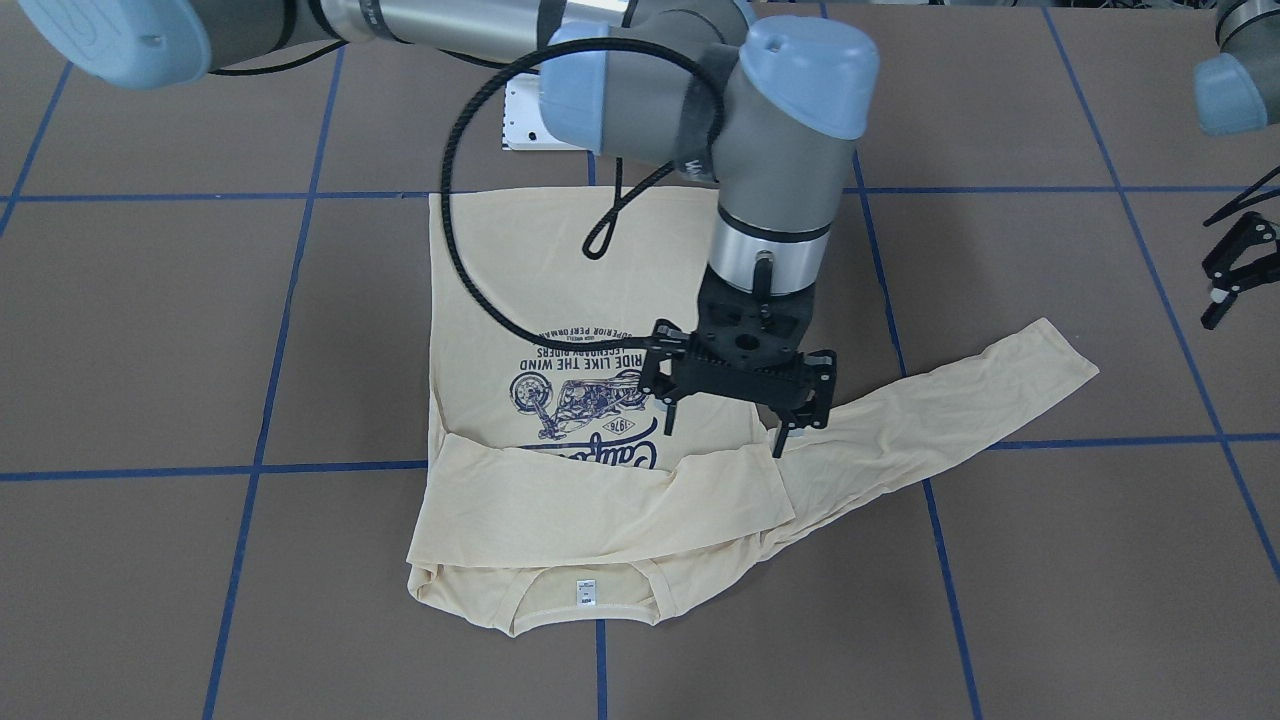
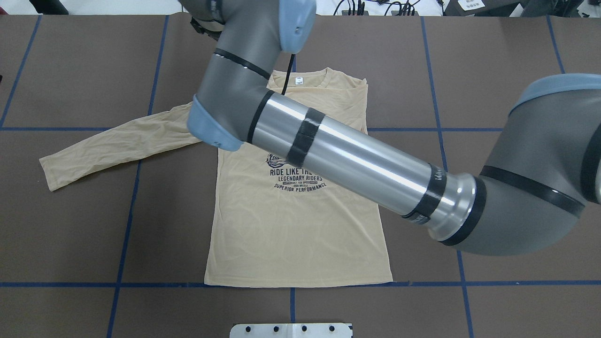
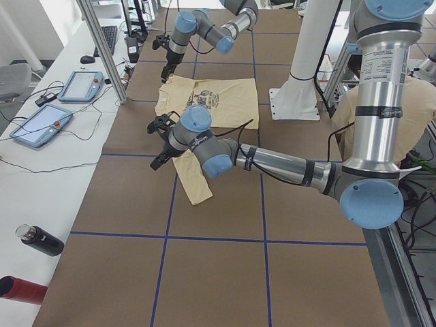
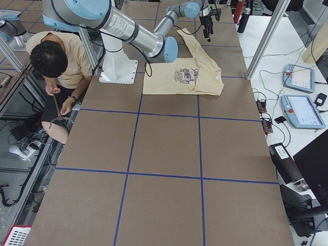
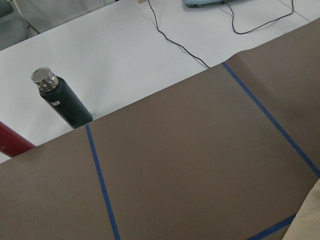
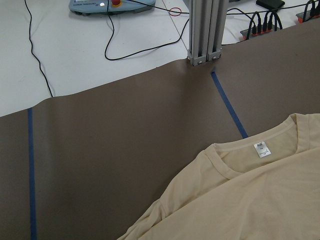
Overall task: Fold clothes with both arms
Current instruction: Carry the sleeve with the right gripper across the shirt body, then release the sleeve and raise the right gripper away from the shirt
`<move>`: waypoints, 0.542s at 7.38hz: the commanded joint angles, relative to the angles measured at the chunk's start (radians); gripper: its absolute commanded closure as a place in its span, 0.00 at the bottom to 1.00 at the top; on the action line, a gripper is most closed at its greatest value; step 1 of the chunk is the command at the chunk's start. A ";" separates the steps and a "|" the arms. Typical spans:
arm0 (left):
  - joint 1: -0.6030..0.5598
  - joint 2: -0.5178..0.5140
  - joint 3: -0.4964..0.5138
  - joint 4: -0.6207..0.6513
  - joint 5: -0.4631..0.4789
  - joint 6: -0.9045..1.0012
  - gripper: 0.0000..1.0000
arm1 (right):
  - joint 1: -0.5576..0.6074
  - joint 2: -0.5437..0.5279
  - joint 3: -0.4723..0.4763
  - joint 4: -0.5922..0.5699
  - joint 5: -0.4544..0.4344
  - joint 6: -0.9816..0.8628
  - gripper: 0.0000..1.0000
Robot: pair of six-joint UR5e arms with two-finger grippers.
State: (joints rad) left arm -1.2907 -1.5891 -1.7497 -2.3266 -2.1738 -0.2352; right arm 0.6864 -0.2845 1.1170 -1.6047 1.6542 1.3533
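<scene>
One sleeve [image 1: 600, 500] lay folded across the T-shirt [image 1: 540, 270], flat on the tabletop [image 1: 150, 330]; the other sleeve [image 1: 960, 400] trailed left. Right pincer [image 1: 725, 435] hung spread and empty over its shoulder; left pincer [image 1: 1222, 285] likewise, aside. Next, likely: grip that sleeve.

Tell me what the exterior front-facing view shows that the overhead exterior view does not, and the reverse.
Only front-facing: the right gripper open over the T-shirt, the left gripper open at the side, and, plainly, one sleeve folded across the chest. Only overhead: the whole hem, nothing over it. Both: the outstretched sleeve and the neck label.
</scene>
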 commanded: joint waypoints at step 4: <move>0.274 0.193 0.002 -0.227 0.217 -0.209 0.00 | 0.280 -0.788 0.798 -0.049 0.333 -0.525 0.01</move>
State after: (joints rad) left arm -1.1147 -1.4419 -1.7499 -2.5079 -2.0507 -0.3619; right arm 0.9011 -0.8907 1.7655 -1.6591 1.9149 0.9623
